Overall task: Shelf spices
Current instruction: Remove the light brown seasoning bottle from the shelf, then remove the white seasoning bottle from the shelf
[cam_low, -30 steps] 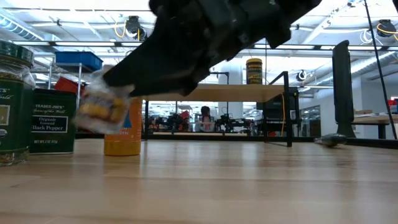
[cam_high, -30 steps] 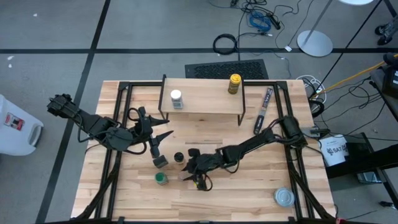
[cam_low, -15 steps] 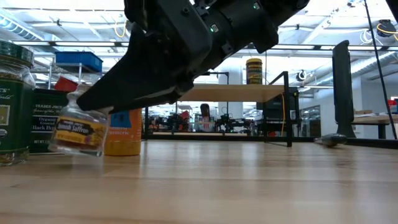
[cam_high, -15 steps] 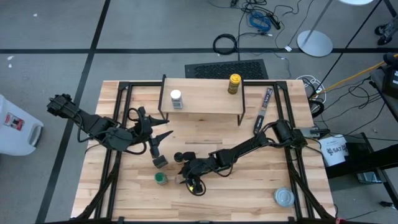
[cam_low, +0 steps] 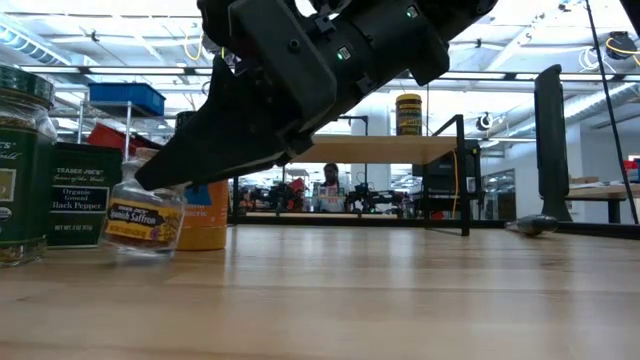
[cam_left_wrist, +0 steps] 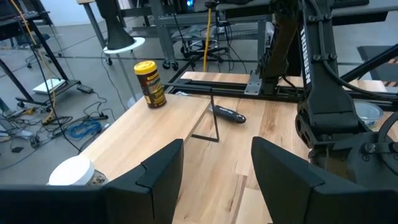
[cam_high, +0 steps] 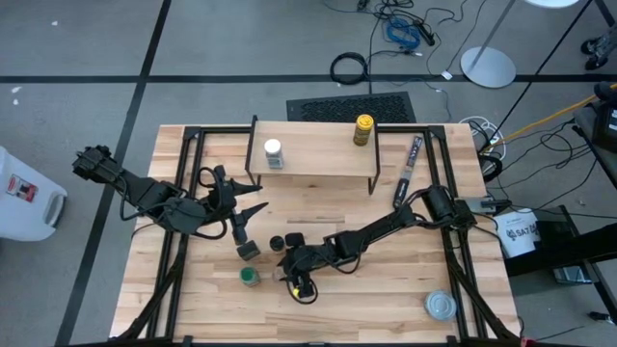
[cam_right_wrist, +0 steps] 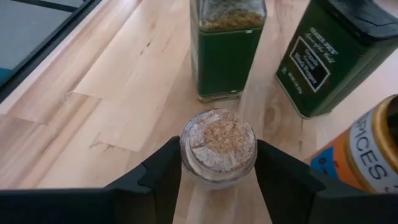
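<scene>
We see the big wooden table (cam_high: 405, 289). On its far side, at 12 o'clock, stands the shelf (cam_high: 313, 154) with a white-lidded jar (cam_high: 274, 151) and a yellow-lidded jar (cam_high: 363, 129) on top. The left gripper (cam_high: 253, 210) waits at 9 o'clock, fingers half open. The right gripper (cam_high: 292, 280) is near the middle, pinching the small saffron jar (cam_right_wrist: 218, 147), which sits a bit tilted on the table by the dark square tin (cam_right_wrist: 333, 56), the green jar (cam_right_wrist: 227, 46) and the orange jar (cam_right_wrist: 360, 152).

Two jars are seen on the shelf (cam_high: 313, 154): one yellow-lidded (cam_high: 363, 128), one white-lidded (cam_high: 273, 151). Four spice containers are counted on the table (cam_high: 386, 299), plus one silver tin (cam_high: 441, 306) and one dark-handled tool (cam_high: 409, 166).
</scene>
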